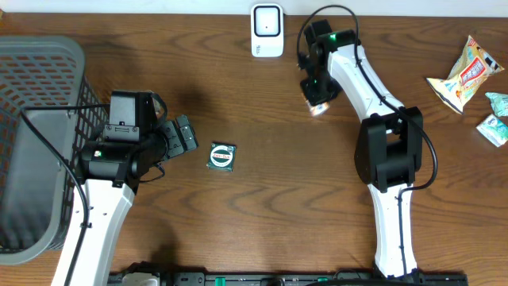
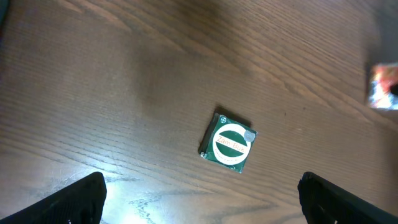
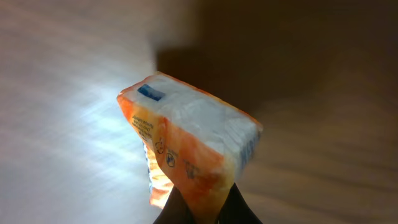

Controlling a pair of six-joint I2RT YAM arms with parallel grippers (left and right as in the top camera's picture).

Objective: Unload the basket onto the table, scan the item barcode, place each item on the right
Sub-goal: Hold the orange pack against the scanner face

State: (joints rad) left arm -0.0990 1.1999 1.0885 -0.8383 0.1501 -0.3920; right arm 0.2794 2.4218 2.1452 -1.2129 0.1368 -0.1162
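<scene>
On the near left of the brown wood-grain counter (image 1: 262, 222), the left gripper (image 1: 184, 137) stands with its jaws spread wide and nothing between them. It points at a small square dark-green packet with a white round label (image 2: 227, 142). That packet lies flat on the counter just beyond the fingertips, without touching them. Left of this arm, a grey plastic mesh basket (image 1: 40, 95) sits at the counter's edge.

Farther back and to the right, the right gripper (image 3: 202, 208) is clamped on the orange-and-white soft plastic packet (image 3: 186, 143). Its two dark fingers (image 3: 242, 214) pinch the packet's lower end. In the right wrist view the packet rises tilted from the fingers, with small printed symbols showing on its orange side. Whether a barcode shows cannot be made out. Overhead, this gripper hangs near a white upright barcode scanner with a dark window (image 1: 267, 30). The scanner stands at the far edge of the counter, a little left of the gripper and apart from it.

At the far right lie an orange-and-white crinkled snack bag (image 1: 464, 75) and two small teal-and-white wrapped packets (image 1: 496, 119).
</scene>
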